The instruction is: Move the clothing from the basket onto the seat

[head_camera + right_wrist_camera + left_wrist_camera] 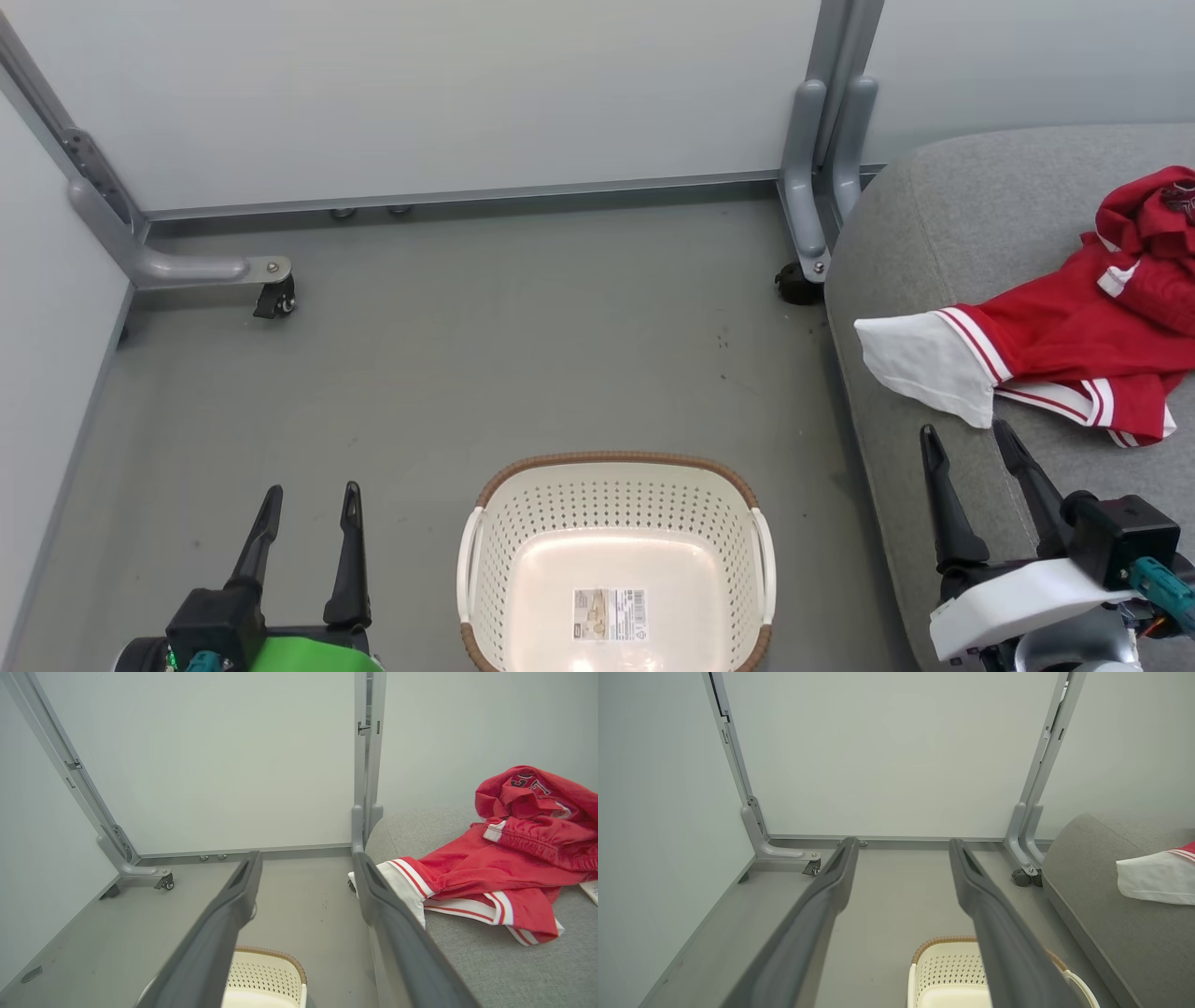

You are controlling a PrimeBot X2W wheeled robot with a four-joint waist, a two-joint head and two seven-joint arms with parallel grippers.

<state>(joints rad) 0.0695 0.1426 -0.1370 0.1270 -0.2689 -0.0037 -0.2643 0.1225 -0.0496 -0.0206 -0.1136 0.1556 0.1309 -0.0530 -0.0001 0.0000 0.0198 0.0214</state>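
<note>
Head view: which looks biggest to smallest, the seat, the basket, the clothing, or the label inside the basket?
1. seat
2. basket and clothing, about alike; the basket is cut off at the picture's edge
3. label

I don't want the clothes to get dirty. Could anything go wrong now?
The white sleeve of the clothing lies at the edge of the seat, so it might slide to the floor. The open right gripper hovers just short of that sleeve and could snag it. The empty basket stands close to the left gripper and could get bumped.
</note>
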